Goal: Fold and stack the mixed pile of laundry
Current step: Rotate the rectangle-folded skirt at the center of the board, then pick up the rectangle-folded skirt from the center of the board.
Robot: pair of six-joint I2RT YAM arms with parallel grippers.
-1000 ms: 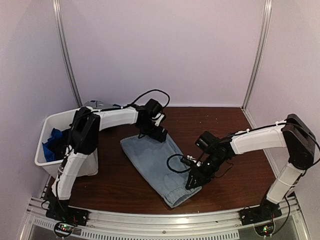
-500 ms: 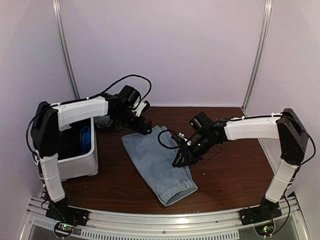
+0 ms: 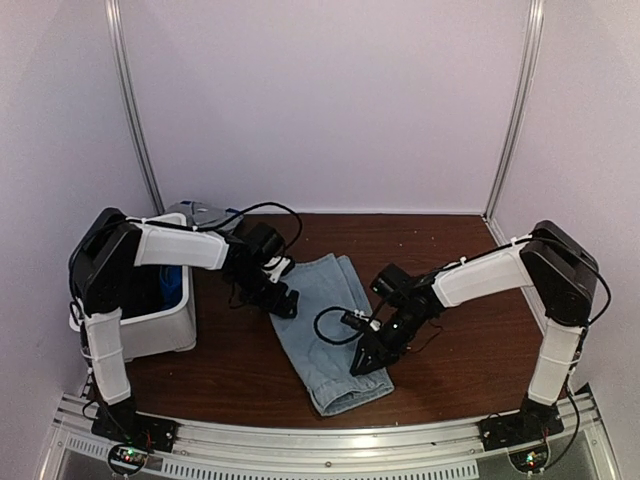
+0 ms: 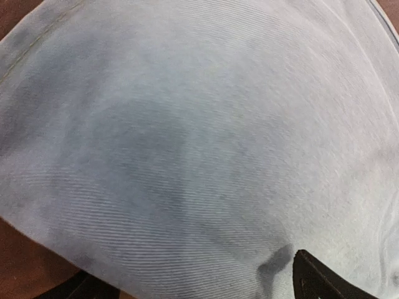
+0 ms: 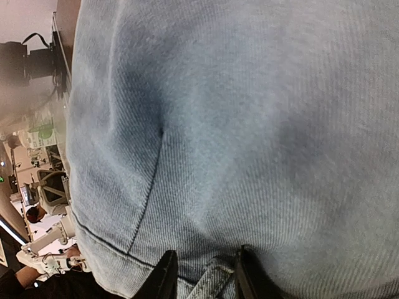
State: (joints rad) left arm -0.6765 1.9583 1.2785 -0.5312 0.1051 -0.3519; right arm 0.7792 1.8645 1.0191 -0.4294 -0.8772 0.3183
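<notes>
A faded light-blue denim piece [image 3: 325, 320] lies flat in the middle of the table, its long side running from far to near. My left gripper [image 3: 281, 300] sits low on its left edge; in the left wrist view the denim [image 4: 199, 137] fills the frame and the jaws stand wide apart, open. My right gripper [image 3: 367, 359] is at the denim's near right edge. In the right wrist view its fingertips [image 5: 166, 274] pinch a raised fold of the denim [image 5: 212, 156]. Bright royal-blue fabric [image 3: 172, 282] shows inside the bin. The black cloth is hidden.
A white plastic bin [image 3: 155, 330] stands at the left, close beside my left arm. A pale grey piece [image 3: 200, 213] lies behind it by the back wall. Brown tabletop [image 3: 460, 360] surrounds the denim. A metal rail [image 3: 320, 455] runs along the near edge.
My left gripper came from the denim's far edge toward me onto its left edge. My right gripper moved nearer, to the near right edge. The denim now lies narrower and turned.
</notes>
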